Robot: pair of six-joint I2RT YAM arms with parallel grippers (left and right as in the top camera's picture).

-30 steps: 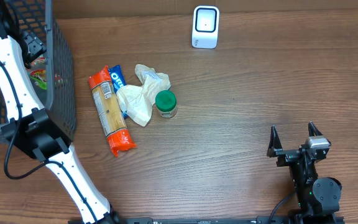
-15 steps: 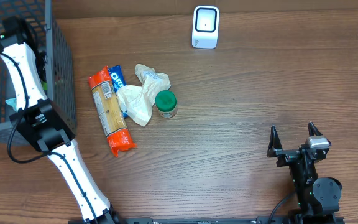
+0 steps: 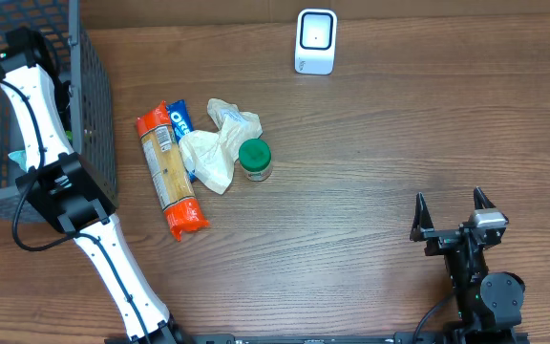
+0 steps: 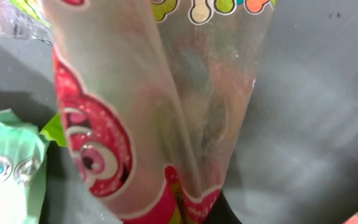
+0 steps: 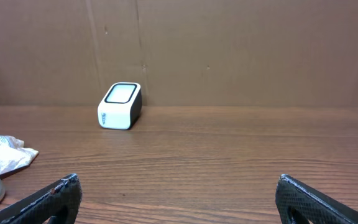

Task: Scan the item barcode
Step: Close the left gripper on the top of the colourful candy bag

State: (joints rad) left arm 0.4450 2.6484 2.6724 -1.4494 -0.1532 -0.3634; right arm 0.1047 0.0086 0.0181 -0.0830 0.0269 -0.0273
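Note:
My left arm (image 3: 29,72) reaches down into the dark wire basket (image 3: 98,143) at the far left, and its jaws are hidden there from above. In the left wrist view my left gripper (image 4: 191,214) is shut on the bottom seam of a clear snack bag (image 4: 148,106) with pink and red print, which fills the frame. No barcode shows on it. The white scanner (image 3: 315,41) stands at the table's back edge, also visible as the scanner (image 5: 120,106) ahead of my right gripper (image 5: 179,199). The right gripper (image 3: 454,212) rests open and empty at the front right.
On the table beside the basket lie an orange pasta packet (image 3: 168,174), a blue Oreo pack (image 3: 179,119), a crumpled white bag (image 3: 216,148) and a green-lidded jar (image 3: 254,159). A pale green packet (image 4: 8,168) lies on the basket's grey floor (image 4: 316,112).
The left arm swung further into the basket, and its jaws closed on the snack bag. The right arm has not moved.

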